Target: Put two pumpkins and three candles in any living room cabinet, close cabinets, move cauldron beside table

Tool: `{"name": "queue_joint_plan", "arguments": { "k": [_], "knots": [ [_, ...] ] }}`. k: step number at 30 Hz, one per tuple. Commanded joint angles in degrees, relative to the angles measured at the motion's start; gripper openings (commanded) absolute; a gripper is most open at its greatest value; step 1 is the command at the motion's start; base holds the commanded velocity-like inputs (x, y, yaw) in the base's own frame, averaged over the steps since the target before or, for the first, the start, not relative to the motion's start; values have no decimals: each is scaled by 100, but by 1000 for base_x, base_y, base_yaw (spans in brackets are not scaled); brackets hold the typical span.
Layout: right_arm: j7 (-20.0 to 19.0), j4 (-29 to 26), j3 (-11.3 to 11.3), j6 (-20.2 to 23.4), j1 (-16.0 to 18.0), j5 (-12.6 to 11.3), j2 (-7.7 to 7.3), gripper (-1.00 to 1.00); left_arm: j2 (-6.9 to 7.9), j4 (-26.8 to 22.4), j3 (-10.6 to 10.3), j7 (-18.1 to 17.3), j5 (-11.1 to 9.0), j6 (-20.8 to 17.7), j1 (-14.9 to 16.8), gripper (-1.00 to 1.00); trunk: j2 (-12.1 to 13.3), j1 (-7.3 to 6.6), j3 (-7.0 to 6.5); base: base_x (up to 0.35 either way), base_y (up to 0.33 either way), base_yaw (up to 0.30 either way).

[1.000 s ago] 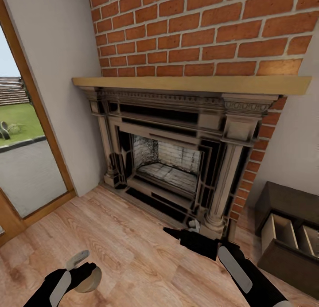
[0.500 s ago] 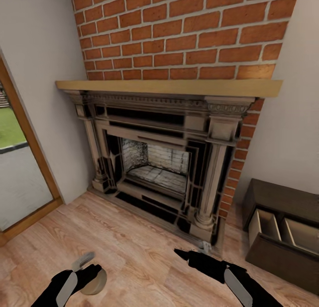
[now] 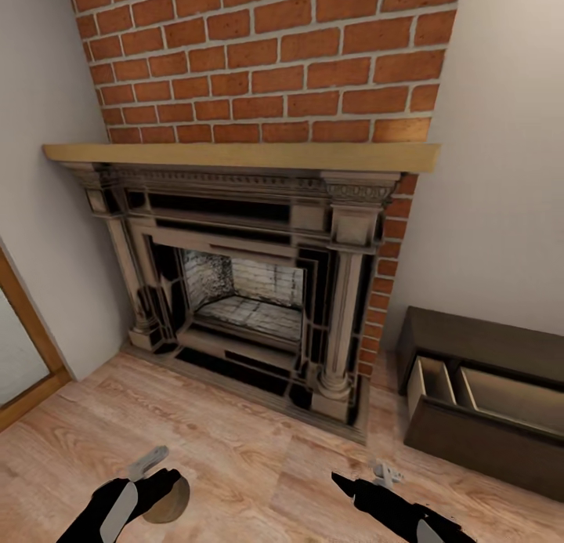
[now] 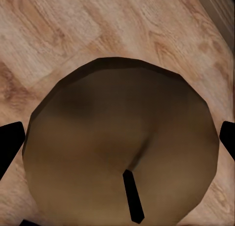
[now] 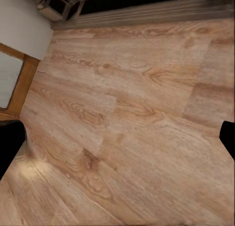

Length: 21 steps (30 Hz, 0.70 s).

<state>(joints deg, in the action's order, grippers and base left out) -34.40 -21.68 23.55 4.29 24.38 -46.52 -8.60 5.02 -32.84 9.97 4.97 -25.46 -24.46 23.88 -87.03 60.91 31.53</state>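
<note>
My left gripper [image 3: 153, 480] is low at the left of the head view, shut on a round tan candle [image 3: 171, 500]. In the left wrist view the candle [image 4: 122, 147] shows its flat top and black wick, with a dark fingertip at each side. My right gripper [image 3: 362, 478] hangs open over the bare wood floor with nothing between its fingers. The dark-brown cabinet [image 3: 486, 343] stands low against the wall at the right. Its drawer [image 3: 501, 398] is pulled out, showing pale wood compartments. No pumpkin or cauldron is in view.
A stone fireplace [image 3: 243, 292] with a wooden mantel [image 3: 235, 155] and a brick chimney fills the wall ahead. A wood door frame [image 3: 23, 339] is at the far left. Plank floor [image 3: 258, 465] lies between me and the hearth.
The whole view has swung right: fireplace and door frame slid left, and more of the cabinet shows. The right arm sits lower in the picture. The left gripper still holds the candle.
</note>
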Motion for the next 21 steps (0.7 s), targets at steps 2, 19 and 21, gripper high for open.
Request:
{"name": "queue_joint_plan", "arguments": {
  "k": [2, 19, 21],
  "knots": [
    [-8, 99, 18, -129, 6, -46, 1, 100, -2, 20, 5, 38, -65, -31, -4, -100, -3, 0, 5, 0, 0, -290],
    [-5, 155, 15, -366, 6, -51, 16, 100, -12, 137, 3, 34, -38, -24, -7, -100, -3, 0, 16, 0, 0, -287],
    [-5, 155, 17, -367, 6, -52, 16, 100, -14, 137, 2, 32, -38, -24, -7, -100, -3, 0, 20, 0, 0, -262]
  ]
}}
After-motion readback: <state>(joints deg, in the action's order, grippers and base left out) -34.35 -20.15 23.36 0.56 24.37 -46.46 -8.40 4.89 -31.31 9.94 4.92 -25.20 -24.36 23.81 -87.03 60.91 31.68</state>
